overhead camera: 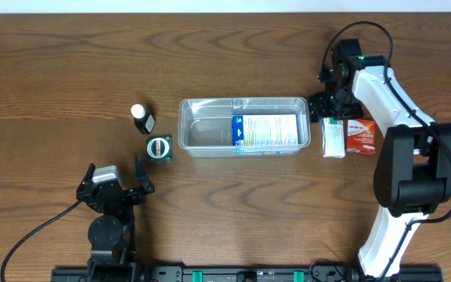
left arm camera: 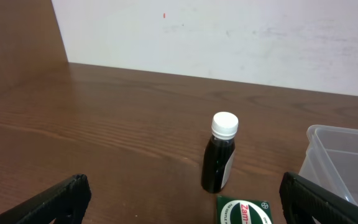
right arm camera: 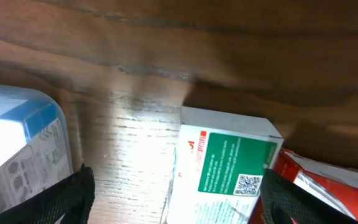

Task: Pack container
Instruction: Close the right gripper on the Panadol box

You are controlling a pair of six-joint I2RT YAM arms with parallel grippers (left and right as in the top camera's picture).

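The clear plastic container (overhead camera: pixel 202 129) lies at the table's middle with a blue and white box (overhead camera: pixel 266 131) in its right half. Its corner shows in the left wrist view (left arm camera: pixel 344 155) and in the right wrist view (right arm camera: pixel 17 149). A green and white box (overhead camera: pixel 333 137) and a red and white box (overhead camera: pixel 362 136) lie right of it. My right gripper (overhead camera: pixel 326 108) is open just above the green and white box (right arm camera: pixel 229 168). A dark bottle with a white cap (overhead camera: pixel 142 117) and a small green box (overhead camera: pixel 159 147) stand left of the container. My left gripper (overhead camera: pixel 116 186) is open and empty, near of them.
The bottle (left arm camera: pixel 220 152) and the small green box (left arm camera: pixel 246 211) lie ahead of my left fingers. The red and white box (right arm camera: pixel 328 180) touches the green one's right side. A pale wall stands beyond the table's far edge. Cables trail from both arms.
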